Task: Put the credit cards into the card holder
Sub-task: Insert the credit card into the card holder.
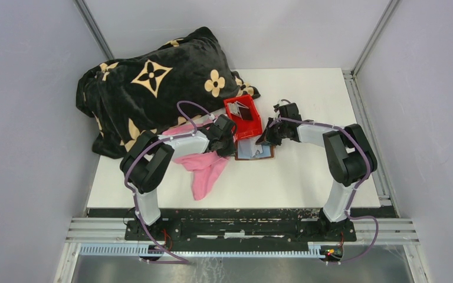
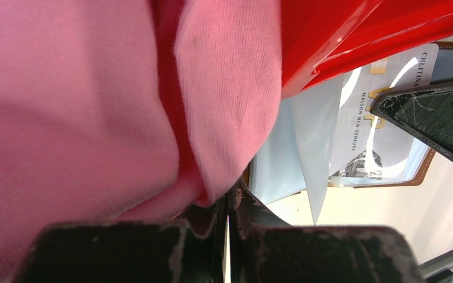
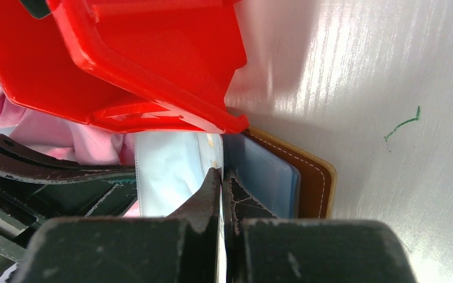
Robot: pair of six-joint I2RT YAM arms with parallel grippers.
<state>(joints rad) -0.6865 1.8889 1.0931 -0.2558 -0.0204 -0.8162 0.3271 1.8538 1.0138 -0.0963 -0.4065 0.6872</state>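
Card holder [image 1: 255, 151] open beside red bin [image 1: 249, 127]

The brown card holder lay open near the middle of the bench [image 1: 307, 177], touching the side of the red bin that faced the near edge, with its pale clear pockets facing up. A pale printed card [image 2: 383, 88] lay at those pockets, partly under the bin's rim; whether it sat inside a pocket could not be told. More cards [image 1: 240, 109] stood in the bin. The left fingers [image 2: 194, 242] were pressed together, tips at the holder's edge, beside a pink cloth [image 1: 203, 171]. The right fingers [image 3: 253, 206] were likewise closed, tips down on the pockets. Whether either pair pinched a pocket leaf could not be told. A black blanket [image 1: 153, 82] with gold flowers covered the far left corner.
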